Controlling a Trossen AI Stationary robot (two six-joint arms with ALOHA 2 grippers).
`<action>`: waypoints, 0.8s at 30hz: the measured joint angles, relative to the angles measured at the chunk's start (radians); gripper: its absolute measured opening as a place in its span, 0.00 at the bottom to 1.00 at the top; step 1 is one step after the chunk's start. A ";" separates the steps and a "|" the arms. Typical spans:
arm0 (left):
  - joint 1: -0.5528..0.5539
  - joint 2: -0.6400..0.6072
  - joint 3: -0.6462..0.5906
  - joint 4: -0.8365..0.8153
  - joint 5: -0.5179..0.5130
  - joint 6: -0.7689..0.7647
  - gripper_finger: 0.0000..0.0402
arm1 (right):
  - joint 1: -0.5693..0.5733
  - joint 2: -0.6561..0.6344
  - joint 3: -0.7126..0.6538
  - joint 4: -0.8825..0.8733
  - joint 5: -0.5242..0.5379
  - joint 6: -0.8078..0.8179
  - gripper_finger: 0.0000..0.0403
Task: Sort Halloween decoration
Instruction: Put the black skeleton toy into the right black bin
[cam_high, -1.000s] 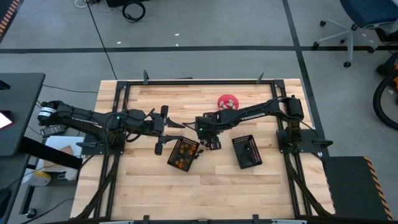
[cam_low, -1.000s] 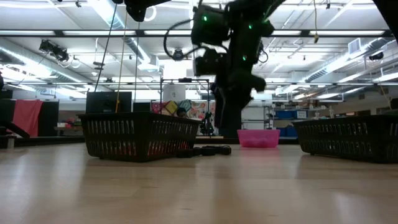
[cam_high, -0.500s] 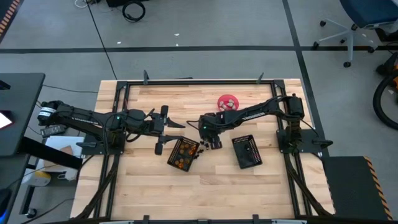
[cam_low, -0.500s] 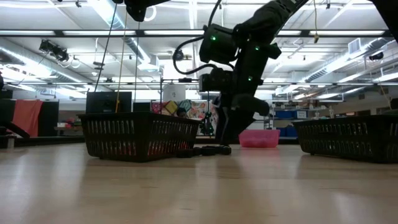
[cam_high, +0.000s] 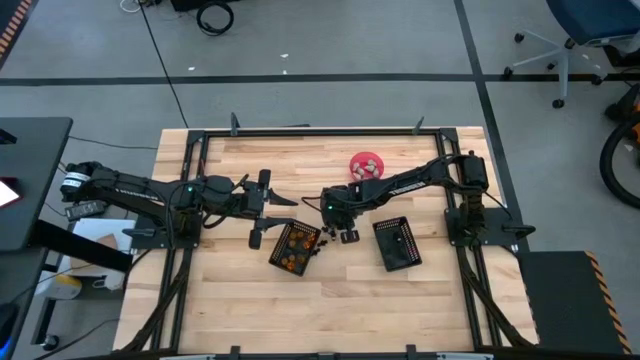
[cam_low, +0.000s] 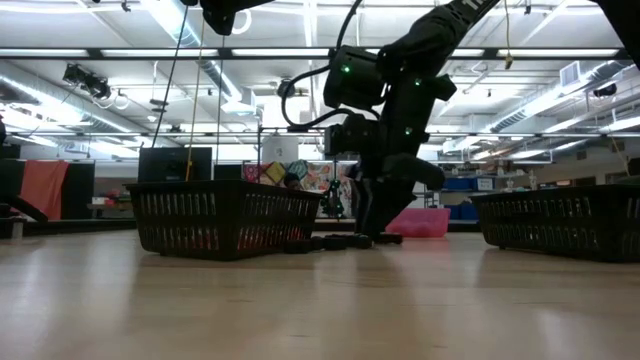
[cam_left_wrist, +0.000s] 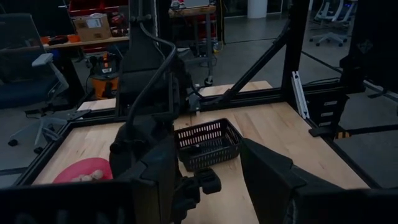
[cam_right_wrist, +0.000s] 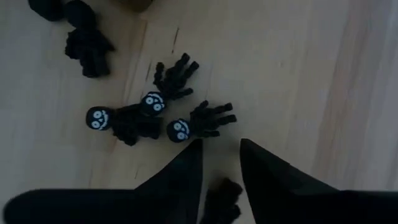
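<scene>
The right tool (cam_right_wrist: 221, 155) hangs low over the tabletop (cam_right_wrist: 298, 74), its fingers (cam_right_wrist: 186, 165) a little apart with one small black piece (cam_right_wrist: 221, 198) between them near their base. Just past the fingertips lies a cluster of black skeleton figures (cam_right_wrist: 155, 118) with white faces, flat on the wood; more black pieces (cam_right_wrist: 84, 40) lie farther off. From above, this tool (cam_high: 345, 234) sits between the two mesh baskets (cam_high: 295, 247). The left tool (cam_high: 258, 208) waits beside the left basket, fingers partly open.

table (cam_high: 240, 300) – pale wood, smooth | baskets (cam_high: 397, 243) – black mesh | skeletons (cam_right_wrist: 193, 124) – matt black
</scene>
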 joint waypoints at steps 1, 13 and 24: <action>0.000 0.000 0.000 0.000 0.000 0.000 0.39 | 0.000 0.000 0.000 -0.001 0.002 0.004 0.25; 0.000 0.000 0.000 -0.001 0.000 0.001 0.39 | -0.002 0.002 0.042 -0.158 0.064 0.044 0.08; 0.001 0.000 0.000 -0.001 0.000 0.010 0.39 | -0.001 0.003 0.115 -0.337 0.117 0.097 0.03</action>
